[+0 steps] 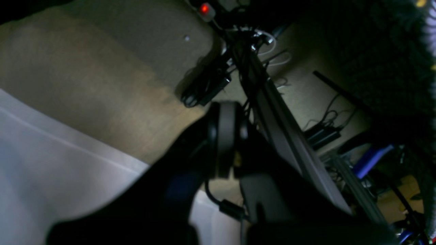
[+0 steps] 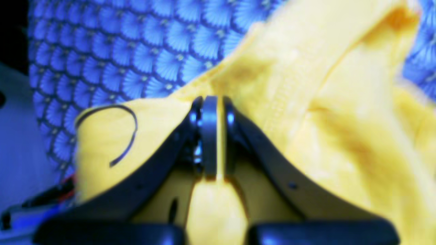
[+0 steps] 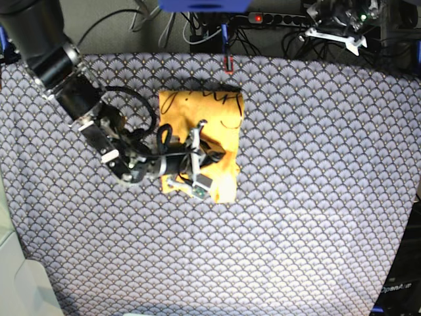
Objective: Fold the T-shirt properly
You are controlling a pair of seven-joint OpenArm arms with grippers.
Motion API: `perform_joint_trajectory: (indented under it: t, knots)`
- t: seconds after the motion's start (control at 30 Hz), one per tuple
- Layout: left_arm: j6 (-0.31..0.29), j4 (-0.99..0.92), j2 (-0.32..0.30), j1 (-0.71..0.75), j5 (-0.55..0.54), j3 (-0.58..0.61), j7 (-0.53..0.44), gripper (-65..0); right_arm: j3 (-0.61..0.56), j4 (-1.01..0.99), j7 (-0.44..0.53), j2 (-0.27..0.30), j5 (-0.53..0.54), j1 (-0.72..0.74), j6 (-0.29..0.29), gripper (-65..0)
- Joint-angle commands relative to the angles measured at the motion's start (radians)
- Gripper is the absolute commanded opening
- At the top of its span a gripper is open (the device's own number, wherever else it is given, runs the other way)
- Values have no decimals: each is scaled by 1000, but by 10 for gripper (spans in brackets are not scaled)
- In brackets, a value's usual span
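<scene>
The yellow-orange T-shirt (image 3: 197, 108) lies bunched into a compact rectangle on the middle of the table. My right gripper (image 3: 209, 155) reaches in from the left and hovers above its lower half. In the right wrist view the right gripper (image 2: 215, 112) is shut above the T-shirt (image 2: 340, 102), and a strip of yellow fabric shows between the pads. My left gripper (image 1: 226, 112) is shut with nothing in it and hangs off the table over the floor and cables. The left arm (image 3: 339, 23) sits at the far right corner.
A blue-grey scale-patterned cloth (image 3: 316, 171) covers the whole table. A power strip (image 3: 263, 18) with a red light and tangled cables lie behind the far edge. The right arm's cables (image 3: 131, 141) trail over the cloth. A white surface (image 1: 51, 163) shows below the left gripper.
</scene>
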Motion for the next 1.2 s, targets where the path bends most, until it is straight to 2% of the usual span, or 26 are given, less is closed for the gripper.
perform_joint_trajectory:
  t: [0.0, 0.13, 0.27, 0.37, 0.53, 0.63, 0.83, 0.9, 0.97, 1.17]
  knots:
    - [3, 13, -6, 8, -3, -3, 1, -650, 15, 67, -1, -3, 23, 2, 16, -634]
    - [3, 13, -6, 6, -2, -3, -1, -650, 113, 270, -74, 16, 18, -113, 16, -632]
    - [1, 13, -6, -5, -2, -3, -1, -650, 141, 380, -91, 14, 18, -201, 16, -632]
    - [1, 13, -6, -5, -2, -3, -1, -650, 141, 359, -71, 13, 12, -235, 16, -632]
    - [1, 13, -13, 4, 0, -3, -1, -650, 141, 256, 44, 13, -74, -276, 16, -632]
    - [1, 13, -14, 11, 0, -3, -1, -650, 139, 159, 107, 13, -77, -276, 16, -632]
    - [1, 13, -16, 18, 0, -3, -1, -650, 142, 79, 131, 16, -77, -281, 16, -632]
    - [1, 13, -16, 18, 0, -3, -1, -650, 142, 110, 124, 20, -75, -297, 16, -632]
    - [1, 15, -14, 27, 0, -3, -1, -650, 142, 190, 105, 52, -72, -322, 16, -632]
    - [0, 21, -14, 37, 0, 3, -3, -650, 231, 546, -47, 117, -74, -448, 16, -632]
